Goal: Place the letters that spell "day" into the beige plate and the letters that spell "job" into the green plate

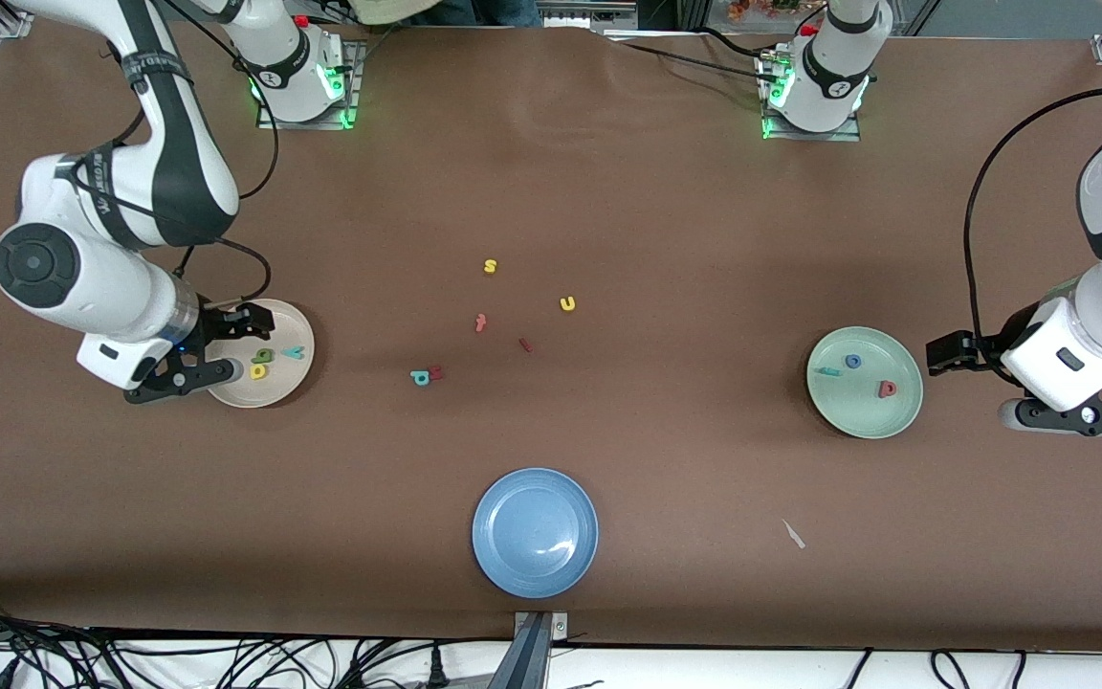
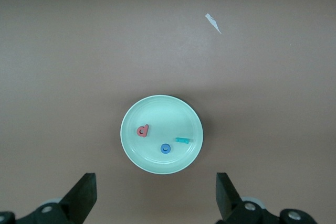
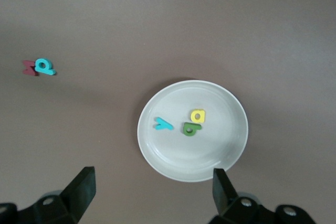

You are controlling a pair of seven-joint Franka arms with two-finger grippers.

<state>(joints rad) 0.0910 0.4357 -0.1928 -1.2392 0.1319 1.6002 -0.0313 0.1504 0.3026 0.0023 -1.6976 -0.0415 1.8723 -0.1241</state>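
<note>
Left end effector (image 2: 155, 195): spread wide, empty, above green plate (image 1: 905, 407) containing j, o, b (image 1: 886, 388). Right end effector (image 3: 152, 190): spread wide, empty, over beige plate (image 1: 295, 378) containing d, a, y (image 1: 294, 352).

No printed text is readable; foam letters "s" (image 1: 490, 266) and "u" (image 1: 567, 303) lie on the table (image 1: 666, 239).

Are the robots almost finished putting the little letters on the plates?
It doesn't look finished. The round beige plate holds the yellow foam "d", green "a" and teal "y". The round mint-green plate holds the salmon-red "b", blue ring "o" and thin teal "j". Nothing is in hand: the left gripper over the green plate's edge and the right gripper over the beige plate's edge are open and empty. Several letters are left on the table.
</note>
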